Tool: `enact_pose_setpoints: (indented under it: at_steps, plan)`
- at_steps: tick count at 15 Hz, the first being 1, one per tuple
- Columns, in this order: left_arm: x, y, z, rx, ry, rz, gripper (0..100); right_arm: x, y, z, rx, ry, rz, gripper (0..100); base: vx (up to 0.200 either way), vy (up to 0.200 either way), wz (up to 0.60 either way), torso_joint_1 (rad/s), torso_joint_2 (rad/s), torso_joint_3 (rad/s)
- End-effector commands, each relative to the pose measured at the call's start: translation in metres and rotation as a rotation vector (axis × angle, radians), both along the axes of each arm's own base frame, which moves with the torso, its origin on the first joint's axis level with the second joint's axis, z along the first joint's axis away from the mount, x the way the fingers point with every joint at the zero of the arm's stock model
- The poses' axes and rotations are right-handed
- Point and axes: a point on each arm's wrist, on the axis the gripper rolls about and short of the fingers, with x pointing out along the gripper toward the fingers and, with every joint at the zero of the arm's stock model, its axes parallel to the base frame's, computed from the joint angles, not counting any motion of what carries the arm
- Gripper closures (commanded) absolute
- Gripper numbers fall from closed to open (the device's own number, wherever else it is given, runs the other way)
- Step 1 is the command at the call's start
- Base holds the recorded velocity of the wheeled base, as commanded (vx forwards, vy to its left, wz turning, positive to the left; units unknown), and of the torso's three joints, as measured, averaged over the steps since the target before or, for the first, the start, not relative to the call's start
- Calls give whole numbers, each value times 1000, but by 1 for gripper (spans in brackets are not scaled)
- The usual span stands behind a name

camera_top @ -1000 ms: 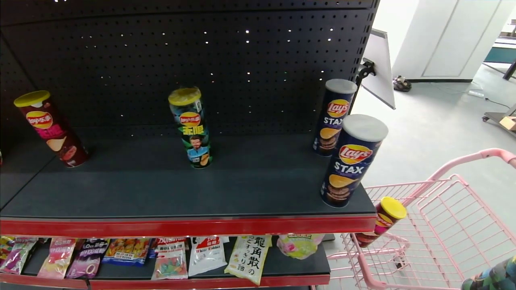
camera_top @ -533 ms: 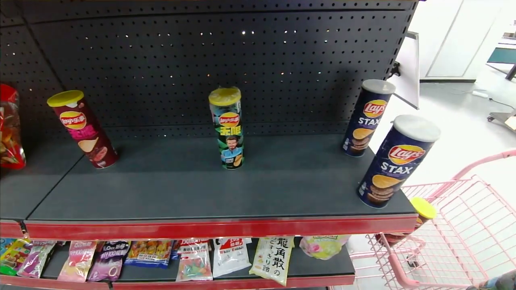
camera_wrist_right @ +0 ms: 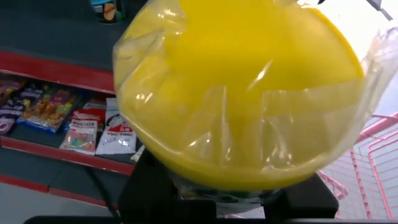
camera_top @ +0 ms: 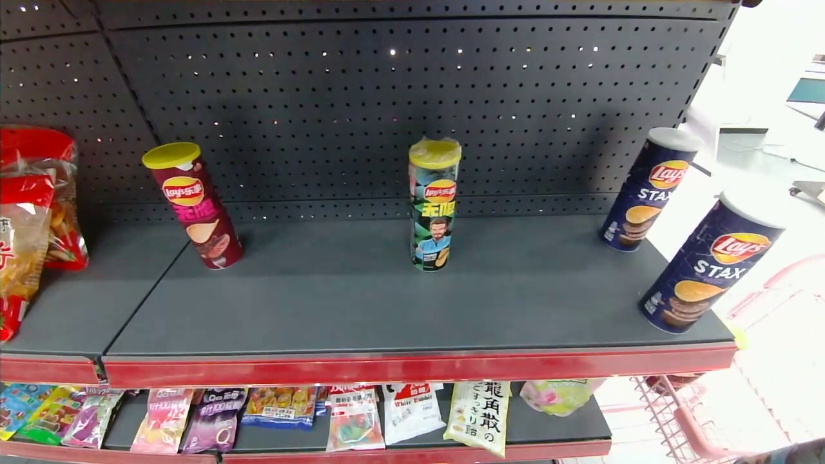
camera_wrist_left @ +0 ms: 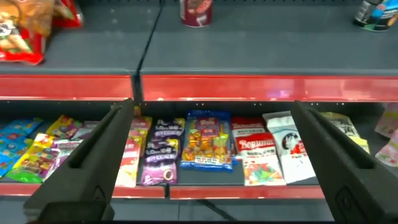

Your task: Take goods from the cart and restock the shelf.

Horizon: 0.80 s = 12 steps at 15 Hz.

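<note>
Right gripper (camera_wrist_right: 225,200) is pinching a yellow-lidded can (camera_wrist_right: 249,81) by the body. It sits low and right of the green can (camera_top: 434,206), beside the cart (camera_top: 683,422). Left gripper (camera_wrist_left: 210,111) is spread and empty, below the green can's level, facing the snack bags (camera_wrist_left: 205,140). Suggest: raise the can above the red lip (camera_top: 412,368), keep it upright, and set it on the bare shelf (camera_top: 361,303) just ahead of the green can. Stay wide of the front blue can (camera_top: 709,261) to the right; it looks tippable.

I was in a shop. A dark display shelf (camera_top: 361,303) with a red front edge and a pegboard back (camera_top: 361,96) crossed the frame. Crisp tubes (camera_top: 434,206) stood on it, snack packets (camera_top: 412,409) lined the bottom, and a pink wire cart (camera_top: 686,428) sat lower right.
</note>
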Motion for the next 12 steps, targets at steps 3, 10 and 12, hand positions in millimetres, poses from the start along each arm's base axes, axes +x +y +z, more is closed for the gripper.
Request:
enact_pose_setpoints:
  at_steps: [3,10,12]
  plan:
    - [0,0,0,0,2,1,0,-7,-1,-2,5,-43,91,100,67,0,0,1,2,1]
    - [0,0,0,0,2,1,0,-6,-1,-2,1,-39,212,100,143,0,0,2,2,2]
    - [0,0,0,0,2,1,0,-7,-1,-3,1,-39,235,100,0,0,0,0,0,0]
